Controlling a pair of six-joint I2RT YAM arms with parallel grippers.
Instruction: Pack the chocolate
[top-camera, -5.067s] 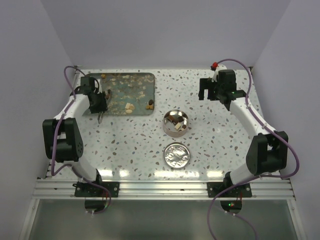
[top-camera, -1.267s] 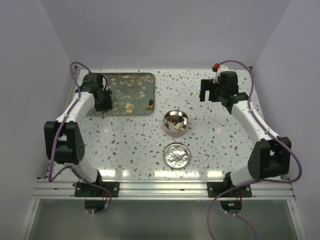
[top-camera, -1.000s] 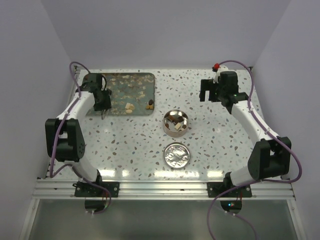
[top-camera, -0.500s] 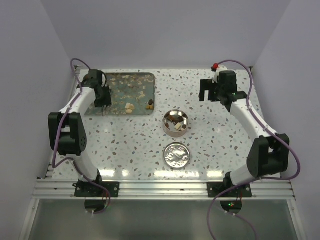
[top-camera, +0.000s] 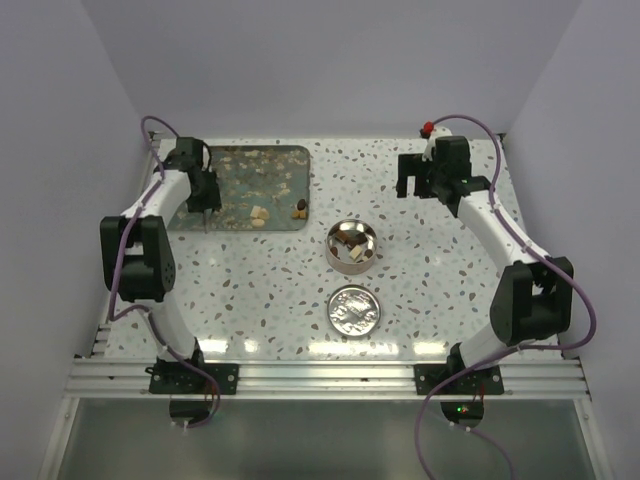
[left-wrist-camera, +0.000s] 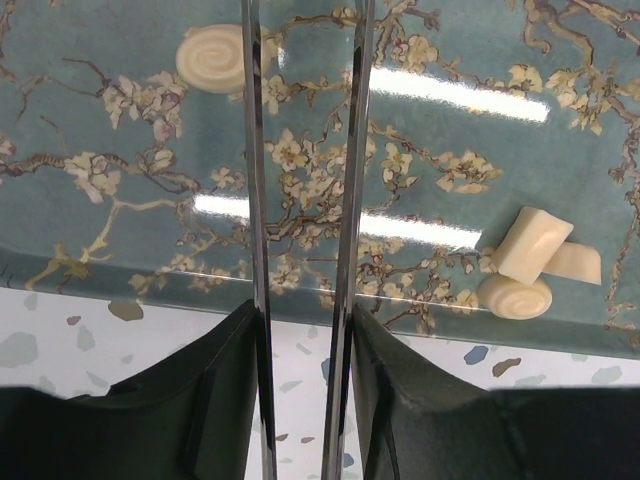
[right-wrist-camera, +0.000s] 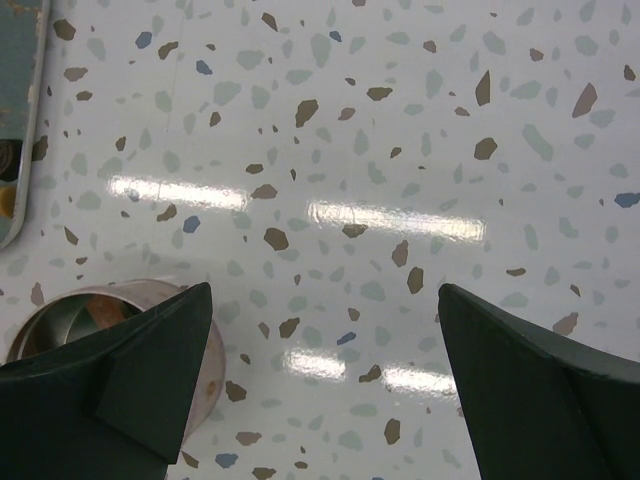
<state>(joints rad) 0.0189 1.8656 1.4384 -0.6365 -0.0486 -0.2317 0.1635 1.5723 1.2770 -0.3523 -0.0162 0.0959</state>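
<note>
Cream chocolate lumps (top-camera: 258, 214) and dark ones (top-camera: 300, 208) lie on the floral tray (top-camera: 250, 160). The round tin (top-camera: 352, 246) holds several lumps. My left gripper (top-camera: 206, 196) is over the tray's left front part, shut on thin metal tweezers (top-camera: 205, 222). In the left wrist view the gripper (left-wrist-camera: 305, 320) holds the tweezers (left-wrist-camera: 253, 150) with blades apart and nothing between them. A cream swirl (left-wrist-camera: 212, 58) lies by the left blade, and cream pieces (left-wrist-camera: 530, 245) lie to the right. My right gripper (top-camera: 415, 185) is open and empty at the back right, as its wrist view (right-wrist-camera: 325, 290) shows.
The tin's lid (top-camera: 354, 309) lies flat in front of the tin. Printed flowers cover the tray's back part. The right wrist view shows the tin's rim (right-wrist-camera: 100, 295) at lower left and the tray's edge (right-wrist-camera: 15, 120) at far left. Walls close in the left, right and back.
My left gripper with the tweezers has moved a little toward the back over the tray, and the left arm's elbow has swung back. The right gripper has shifted slightly back.
</note>
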